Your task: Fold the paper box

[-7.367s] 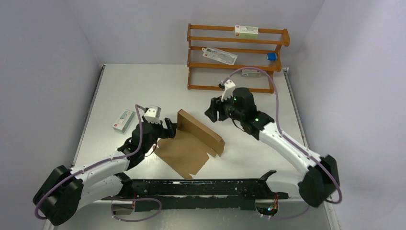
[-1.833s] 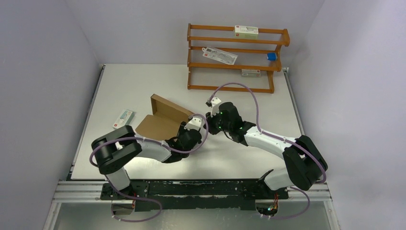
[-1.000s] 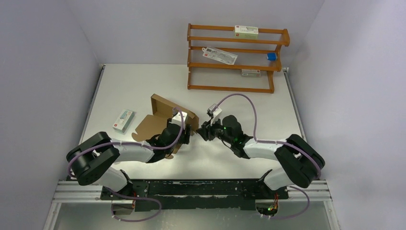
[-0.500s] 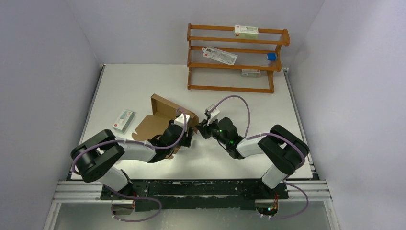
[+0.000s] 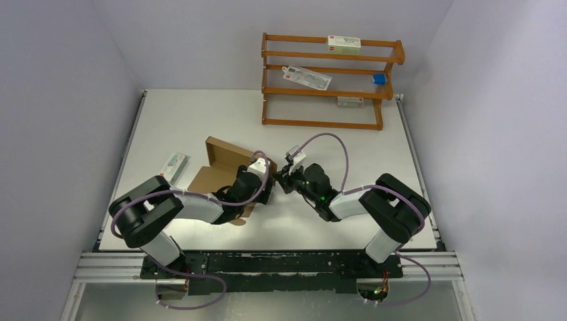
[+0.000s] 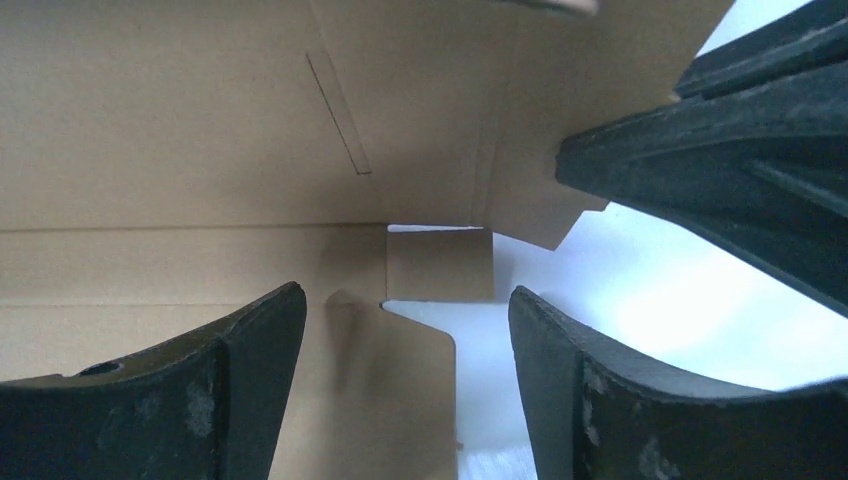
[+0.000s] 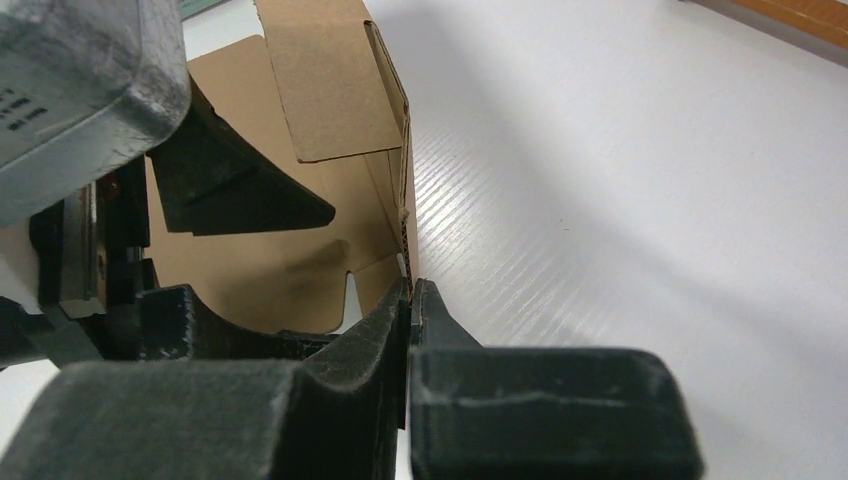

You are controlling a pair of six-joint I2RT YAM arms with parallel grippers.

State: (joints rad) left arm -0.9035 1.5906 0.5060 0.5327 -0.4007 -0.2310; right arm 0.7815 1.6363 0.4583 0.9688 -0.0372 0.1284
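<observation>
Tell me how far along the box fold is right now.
Roughly midway at best. Done: one long wall of the paper box stands up from its base, with an end flap bent inward. In hand: the right gripper is shut on that wall's end edge, and the left gripper is open inside the box. Left: the other panels lie flat on the table, tabs untucked, lid open.

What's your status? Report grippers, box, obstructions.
Left gripper open over brown corrugated cardboard box. Right gripper shut on its raised wall edge. Box partly folded. Small white printed carton lies apart, not obstructing.
</observation>
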